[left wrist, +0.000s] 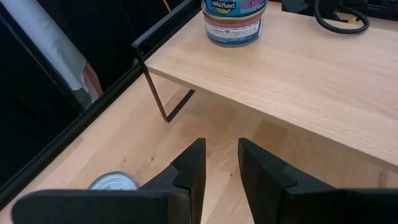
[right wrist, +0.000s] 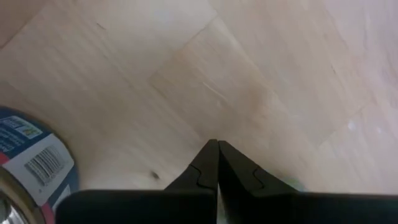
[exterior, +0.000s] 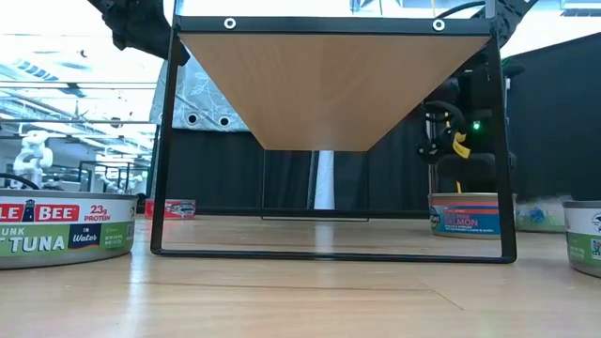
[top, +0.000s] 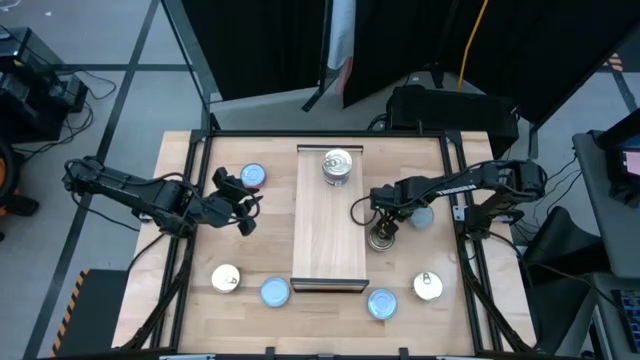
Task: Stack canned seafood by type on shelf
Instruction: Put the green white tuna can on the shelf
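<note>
The shelf [top: 330, 215], a long light-wood board on a black frame, stands mid-table and carries a stack of two cans at its far end, the upper one silver-topped. Other cans sit on the tabletop: a blue-topped one [top: 253, 176] far left, a cream one [top: 226, 278] and a blue one [top: 275, 291] near left, and a blue one [top: 382, 303] and a cream one [top: 428, 286] near right. My right gripper [right wrist: 217, 155] points down, shut and empty, over bare wood beside a silver-topped can [top: 381, 238] right of the shelf. My left gripper [left wrist: 222, 168] hovers open and empty left of the shelf.
Another can [top: 422, 215] lies just right of my right gripper. The shelf's black frame leg [left wrist: 155, 87] stands ahead of my left gripper, and a silver-topped can [left wrist: 113, 182] sits below it. In the low view a tuna can [exterior: 61, 230] and a salmon can [exterior: 465, 214] flank the shelf.
</note>
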Tool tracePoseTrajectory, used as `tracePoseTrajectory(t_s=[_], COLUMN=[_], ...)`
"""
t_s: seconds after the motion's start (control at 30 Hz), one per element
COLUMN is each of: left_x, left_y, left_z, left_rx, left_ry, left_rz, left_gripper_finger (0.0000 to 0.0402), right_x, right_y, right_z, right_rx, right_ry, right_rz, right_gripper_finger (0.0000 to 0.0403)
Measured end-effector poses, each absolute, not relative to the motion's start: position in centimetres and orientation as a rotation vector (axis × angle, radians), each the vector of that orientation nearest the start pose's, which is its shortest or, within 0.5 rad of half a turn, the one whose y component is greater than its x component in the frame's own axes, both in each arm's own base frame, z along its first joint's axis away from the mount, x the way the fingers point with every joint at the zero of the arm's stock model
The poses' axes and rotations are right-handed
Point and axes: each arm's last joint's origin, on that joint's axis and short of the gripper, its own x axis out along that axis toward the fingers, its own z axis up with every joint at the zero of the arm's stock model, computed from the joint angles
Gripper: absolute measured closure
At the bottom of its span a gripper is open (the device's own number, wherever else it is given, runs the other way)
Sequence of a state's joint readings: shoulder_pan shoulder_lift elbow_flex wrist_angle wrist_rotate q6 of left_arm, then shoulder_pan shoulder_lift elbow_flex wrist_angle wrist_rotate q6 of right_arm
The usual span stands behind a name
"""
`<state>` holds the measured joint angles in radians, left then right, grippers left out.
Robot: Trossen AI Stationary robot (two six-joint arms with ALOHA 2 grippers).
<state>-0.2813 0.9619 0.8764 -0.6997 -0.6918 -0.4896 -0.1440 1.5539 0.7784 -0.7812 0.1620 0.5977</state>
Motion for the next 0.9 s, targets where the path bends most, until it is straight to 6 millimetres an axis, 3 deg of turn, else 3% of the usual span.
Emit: tracePoseTrajectory(t_s=[0.27, 0.4, 0.53, 0.6, 0.77, 0.9], left_x=[18.0, 18.0, 18.0, 18.0, 18.0, 18.0], left_y=[-3.3, -3.3, -3.3, -3.3, -3.3, -3.4], left_z=[29.5, 29.5, 29.5, 29.5, 29.5, 29.5], left_rx=[-0.093, -0.093, -0.093, -0.095, -0.098, -0.099], left_ry=[0.582, 0.582, 0.582, 0.584, 0.584, 0.585], left_rz=[0.544, 0.543, 0.543, 0.538, 0.536, 0.53], left_gripper_finger=[0.0304, 0.0304, 0.0304, 0.0304, 0.0304, 0.0304], right_x=[23.3, 23.4, 21.8, 20.9, 19.3, 18.6], right_y=[-3.9, -3.4, -2.1, -1.1, 1.5, 2.5], right_z=[14.9, 18.0, 21.6, 22.4, 22.2, 21.1], right_rx=[0.428, 0.409, 0.435, 0.506, 0.571, 0.638], right_ry=[1.416, 1.406, 1.479, 1.516, 1.547, 1.529], right_rz=[-0.704, -0.751, -0.865, -0.895, -0.937, -1.04], right_gripper_finger=[0.0403, 0.0403, 0.0403, 0.0403, 0.0403, 0.0403])
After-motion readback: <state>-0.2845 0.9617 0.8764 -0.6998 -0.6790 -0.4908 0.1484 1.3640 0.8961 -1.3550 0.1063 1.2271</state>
